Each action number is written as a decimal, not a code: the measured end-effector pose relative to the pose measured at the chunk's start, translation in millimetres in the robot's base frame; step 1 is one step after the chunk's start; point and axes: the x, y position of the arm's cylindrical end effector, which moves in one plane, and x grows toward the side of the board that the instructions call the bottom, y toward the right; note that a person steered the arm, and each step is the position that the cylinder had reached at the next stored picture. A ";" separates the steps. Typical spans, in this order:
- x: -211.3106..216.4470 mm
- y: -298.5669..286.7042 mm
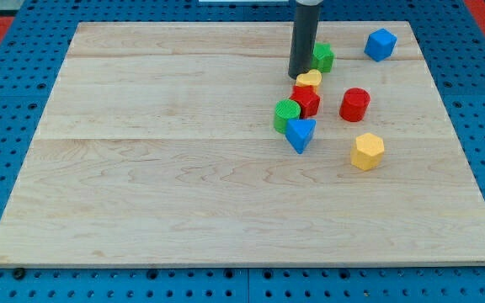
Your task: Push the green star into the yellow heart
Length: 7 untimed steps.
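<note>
Now | my tip (298, 76) touches green star (322, 57), above yellow heart (309, 80), near table (183, 168) top edge | no hand, only rod

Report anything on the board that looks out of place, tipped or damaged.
Nothing stands out. All blocks sit flat on the wooden board, none damaged. My tip rests left of the green star and the yellow heart.
</note>
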 end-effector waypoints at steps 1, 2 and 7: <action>-2.2 -8.5; -27.7 -35.8; -64.4 38.7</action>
